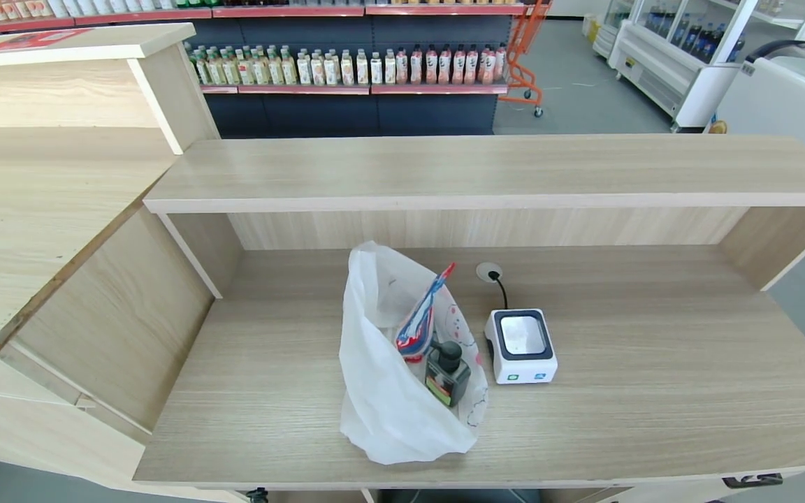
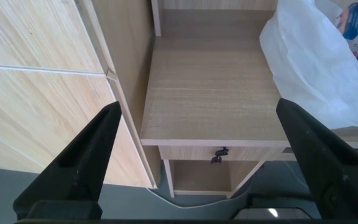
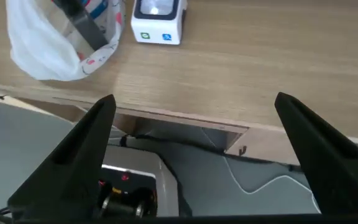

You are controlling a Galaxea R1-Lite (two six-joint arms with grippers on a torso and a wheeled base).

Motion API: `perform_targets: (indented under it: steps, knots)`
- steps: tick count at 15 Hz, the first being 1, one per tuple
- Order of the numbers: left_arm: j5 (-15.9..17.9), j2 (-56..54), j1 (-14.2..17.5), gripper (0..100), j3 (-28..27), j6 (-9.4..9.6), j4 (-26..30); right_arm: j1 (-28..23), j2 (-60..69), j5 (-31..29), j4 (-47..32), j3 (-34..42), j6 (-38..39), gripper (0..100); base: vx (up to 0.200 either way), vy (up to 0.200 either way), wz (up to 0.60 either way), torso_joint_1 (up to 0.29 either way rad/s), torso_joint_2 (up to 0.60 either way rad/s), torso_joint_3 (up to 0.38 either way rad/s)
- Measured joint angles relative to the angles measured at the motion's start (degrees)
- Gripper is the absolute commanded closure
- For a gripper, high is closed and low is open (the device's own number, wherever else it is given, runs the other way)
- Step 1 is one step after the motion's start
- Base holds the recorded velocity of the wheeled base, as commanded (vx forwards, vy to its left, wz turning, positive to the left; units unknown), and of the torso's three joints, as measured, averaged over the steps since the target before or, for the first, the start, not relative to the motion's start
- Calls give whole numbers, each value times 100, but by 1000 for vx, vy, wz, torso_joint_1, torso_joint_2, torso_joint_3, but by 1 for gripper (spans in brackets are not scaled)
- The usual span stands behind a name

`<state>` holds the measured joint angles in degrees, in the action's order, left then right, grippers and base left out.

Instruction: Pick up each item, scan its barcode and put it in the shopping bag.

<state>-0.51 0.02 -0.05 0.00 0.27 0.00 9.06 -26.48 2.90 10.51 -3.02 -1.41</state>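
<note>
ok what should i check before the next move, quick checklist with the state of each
1. Left gripper open and holding nothing: ok.
2. Right gripper open and holding nothing: ok.
3. Dark bottle inside the shopping bag: ok.
4. Red and blue packet in the bag, its top poking out of the mouth: ok.
5. Scanner upright on the counter, on the robot's right of the bag, window facing up: ok.
6. Both barcodes actually scanned: cannot tell.
</note>
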Motion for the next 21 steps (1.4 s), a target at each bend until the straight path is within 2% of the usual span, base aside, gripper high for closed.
perform_targets:
  steps: [3, 7, 8, 20, 21]
  knots:
    - [0, 0, 0, 0, 0, 0, 0, -694, 1714, -333, -1113, 188, 38, 0, 0, 0, 0, 0, 0, 0]
    - [0, 0, 5, 0, 0, -2, 0, -919, 2494, -566, -1285, 229, 173, 0, 0, 0, 0, 0, 0, 0]
    - [0, 0, 5, 0, 0, -2, 0, -928, 2551, -557, -1285, 234, 88, 100, 0, 0, 0, 0, 0, 0]
    - [0, 0, 2, 0, 0, -9, 0, -939, 2664, -579, -1354, 234, 201, 100, 0, 0, 0, 0, 0, 0]
    - [0, 0, 0, 0, 0, -34, 0, -939, 2664, -577, -1354, 234, 204, 100, 0, -200, 0, -2, 7, 12]
